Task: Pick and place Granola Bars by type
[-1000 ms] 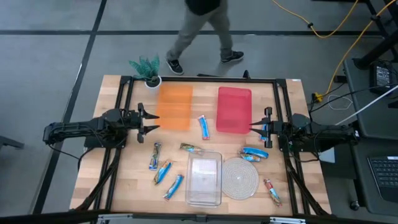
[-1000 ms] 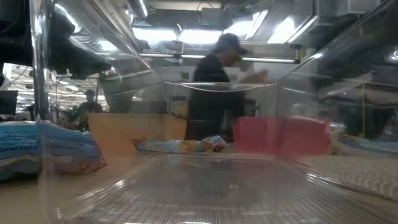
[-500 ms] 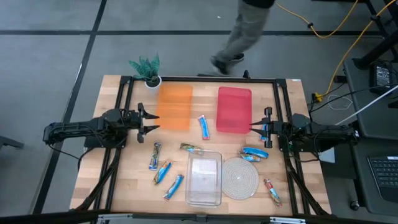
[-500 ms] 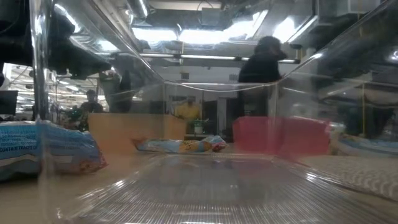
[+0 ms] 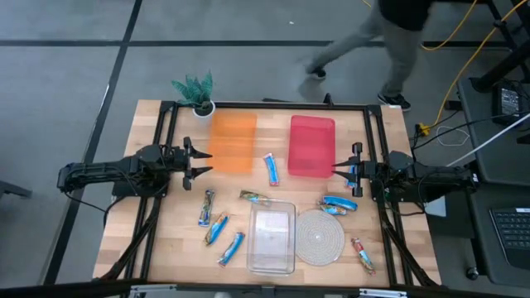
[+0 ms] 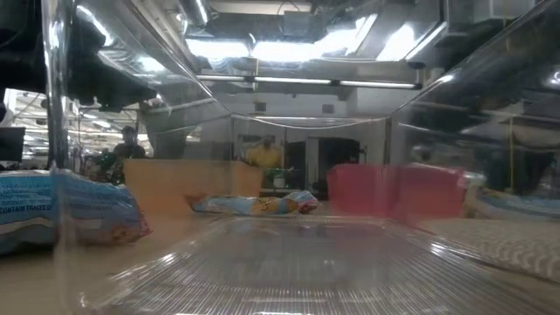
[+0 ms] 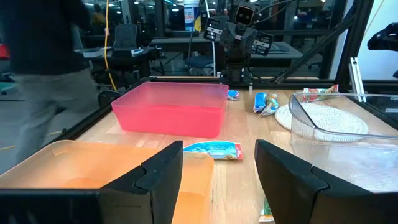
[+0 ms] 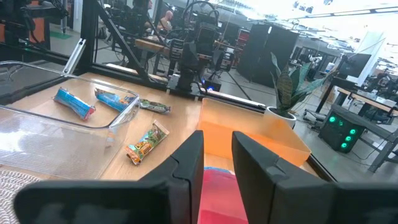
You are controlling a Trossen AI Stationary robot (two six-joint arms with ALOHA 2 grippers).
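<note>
Both claws empty above the table.
Left gripper [image 5: 202, 161] is half open beside the orange tray [image 5: 231, 141]; right gripper [image 5: 338, 170] is narrowly parted by the red tray [image 5: 312, 146]. Granola Bars [image 5: 271, 169] lie scattered between them.

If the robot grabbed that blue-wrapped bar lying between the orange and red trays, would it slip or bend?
The blue bar has a glossy wrapper, so it may slide a little between fingers. It lies flat on the table and looks small and thin, so probably light and unlikely to roll. The crimped wrapper ends look floppy; the middle likely stays fairly stiff.
</note>
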